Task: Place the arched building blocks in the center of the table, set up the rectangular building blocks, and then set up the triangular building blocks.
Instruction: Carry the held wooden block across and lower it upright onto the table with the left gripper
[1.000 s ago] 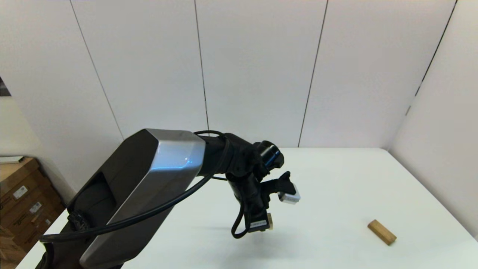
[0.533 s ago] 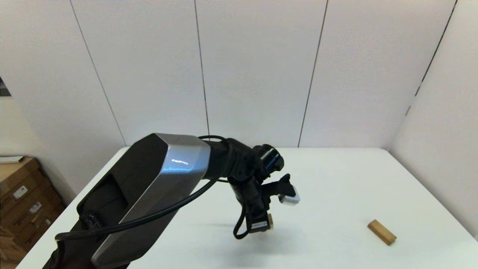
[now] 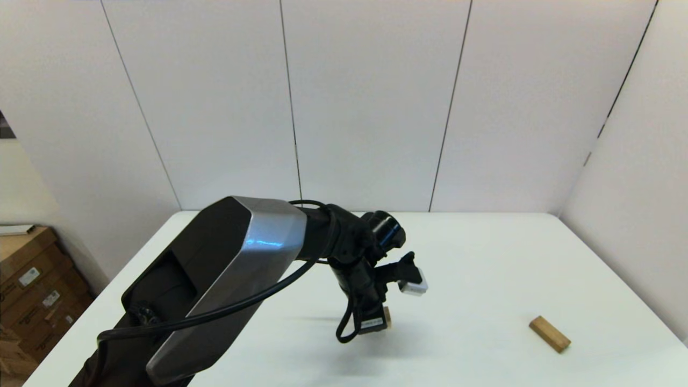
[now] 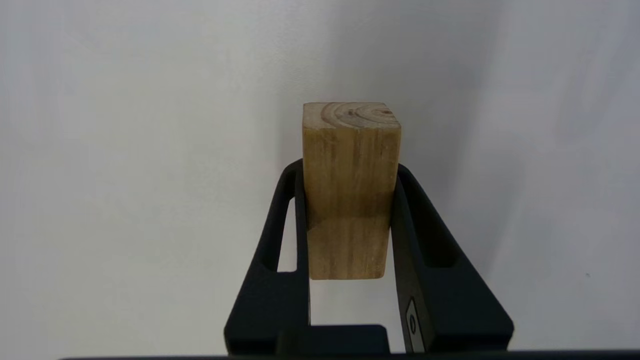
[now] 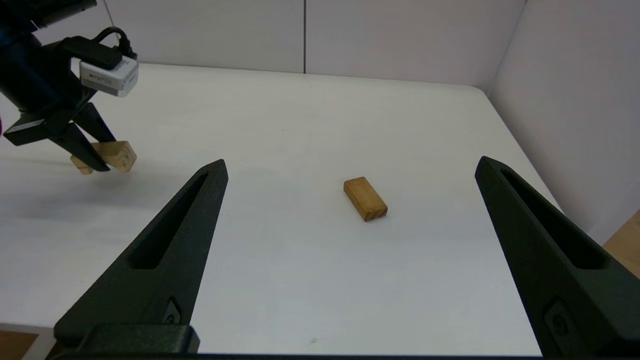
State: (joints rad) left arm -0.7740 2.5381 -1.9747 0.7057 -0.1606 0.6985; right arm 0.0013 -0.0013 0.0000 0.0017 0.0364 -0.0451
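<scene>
Arched block (image 4: 350, 190): clamped between the left gripper (image 4: 350, 220) jaws, gripped across its narrow faces, hanging just above mid-desk (image 3: 484, 258), apparently for placement there. Rectangular block (image 3: 549, 334): lying flat toward the desk's right side, untouched. Right gripper (image 5: 350, 250): jaws spread wide, holding nothing, facing that block. Triangular block: not visible.

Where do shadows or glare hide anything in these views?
Head view: specular streak on the silver arm housing; soft shadow on the white table under the left gripper. Left wrist view: the chunky light-wood block is shaded between the fingers. Right wrist view: even light.
</scene>
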